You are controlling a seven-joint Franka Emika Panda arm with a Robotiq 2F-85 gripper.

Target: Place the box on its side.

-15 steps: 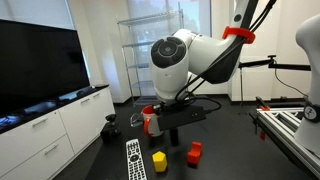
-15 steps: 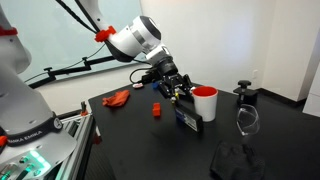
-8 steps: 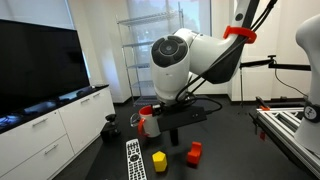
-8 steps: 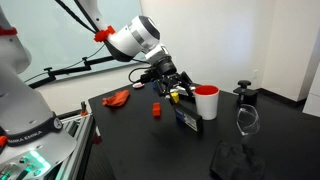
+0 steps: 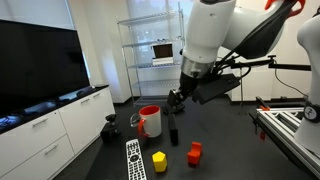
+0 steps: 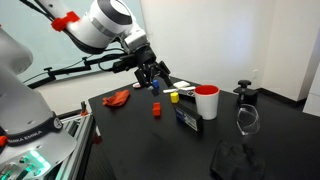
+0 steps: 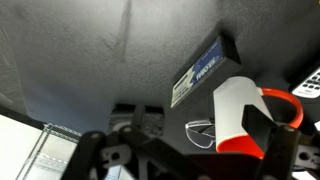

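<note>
The black box [image 6: 187,119] rests on the dark table just in front of the red-and-white mug [image 6: 206,102], its top lower than the mug's rim and a blue-and-white label facing outward. In an exterior view the box [image 5: 173,131] shows end-on as a narrow dark shape beside the mug [image 5: 150,120]. The wrist view looks down on the box [image 7: 200,68] and the mug [image 7: 245,112]. My gripper [image 6: 153,78] hangs open well above the table and apart from the box, holding nothing; it also shows raised over the box [image 5: 178,99].
A red block [image 5: 195,152], a yellow block [image 5: 158,160] and a remote [image 5: 134,158] lie near the table's edge. Clear glasses [image 6: 246,122], a black cloth [image 6: 238,160], a small black stand [image 6: 244,92] and an orange-red rag [image 6: 118,97] lie around.
The gripper opened and let go of the box. The arm then rose up and away from the table, leaving the box beside the mug.
</note>
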